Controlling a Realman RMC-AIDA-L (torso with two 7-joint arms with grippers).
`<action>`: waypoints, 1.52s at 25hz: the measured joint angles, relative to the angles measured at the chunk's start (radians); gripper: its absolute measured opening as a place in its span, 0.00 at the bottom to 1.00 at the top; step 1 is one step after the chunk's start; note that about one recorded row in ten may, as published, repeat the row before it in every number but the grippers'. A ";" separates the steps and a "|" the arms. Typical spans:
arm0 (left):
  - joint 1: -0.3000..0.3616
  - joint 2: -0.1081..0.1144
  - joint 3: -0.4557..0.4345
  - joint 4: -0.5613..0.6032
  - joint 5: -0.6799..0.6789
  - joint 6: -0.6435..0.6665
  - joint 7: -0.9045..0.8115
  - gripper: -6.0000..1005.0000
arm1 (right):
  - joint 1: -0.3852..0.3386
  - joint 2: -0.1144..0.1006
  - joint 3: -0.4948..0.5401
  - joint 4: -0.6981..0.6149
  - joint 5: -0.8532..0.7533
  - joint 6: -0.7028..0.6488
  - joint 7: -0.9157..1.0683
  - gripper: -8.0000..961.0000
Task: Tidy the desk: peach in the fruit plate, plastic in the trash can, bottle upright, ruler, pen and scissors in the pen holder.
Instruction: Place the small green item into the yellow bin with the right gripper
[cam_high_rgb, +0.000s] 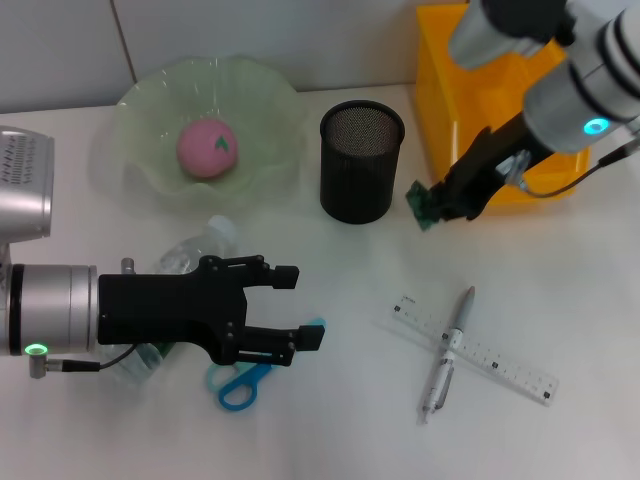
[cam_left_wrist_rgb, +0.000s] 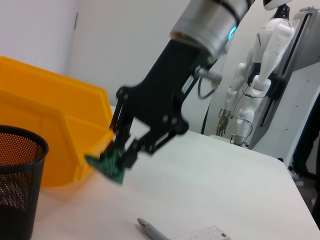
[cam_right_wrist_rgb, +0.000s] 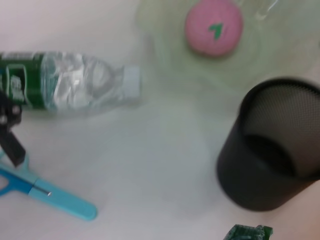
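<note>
The peach (cam_high_rgb: 207, 147) sits in the fruit plate (cam_high_rgb: 140, 165) at the back left. Right of it stands the pen holder (cam_high_rgb: 361, 160), then the trash can (cam_high_rgb: 450, 100). The bottle (cam_high_rgb: 195, 250) lies in front of the plate, scissors (cam_high_rgb: 240, 385) nearer still. The pen (cam_high_rgb: 447, 353) lies across the ruler (cam_high_rgb: 475, 348), front right.

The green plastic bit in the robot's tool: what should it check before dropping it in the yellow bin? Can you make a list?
1. Right tool holds the plastic: ok, pinched at the tips.
2. Plastic is over the bin: not ok, it hangs beside the bin's near corner, above the desk.
3. Bin is open on top: ok.
4. Pen holder is out of the way: ok, it stands apart, on the left of the plastic.
5. Left tool is far off: ok, it is open, over the bottle and scissors.
</note>
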 joint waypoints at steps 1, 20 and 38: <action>0.000 0.000 0.000 0.000 0.000 0.000 0.000 0.85 | -0.006 0.000 0.014 -0.040 0.000 -0.023 0.005 0.20; -0.006 0.000 0.000 0.002 0.000 0.000 -0.002 0.85 | -0.008 -0.057 0.288 -0.025 -0.087 0.193 0.070 0.28; -0.009 0.002 0.000 -0.002 0.000 0.000 -0.004 0.85 | 0.010 -0.057 0.274 0.095 -0.085 0.325 0.052 0.69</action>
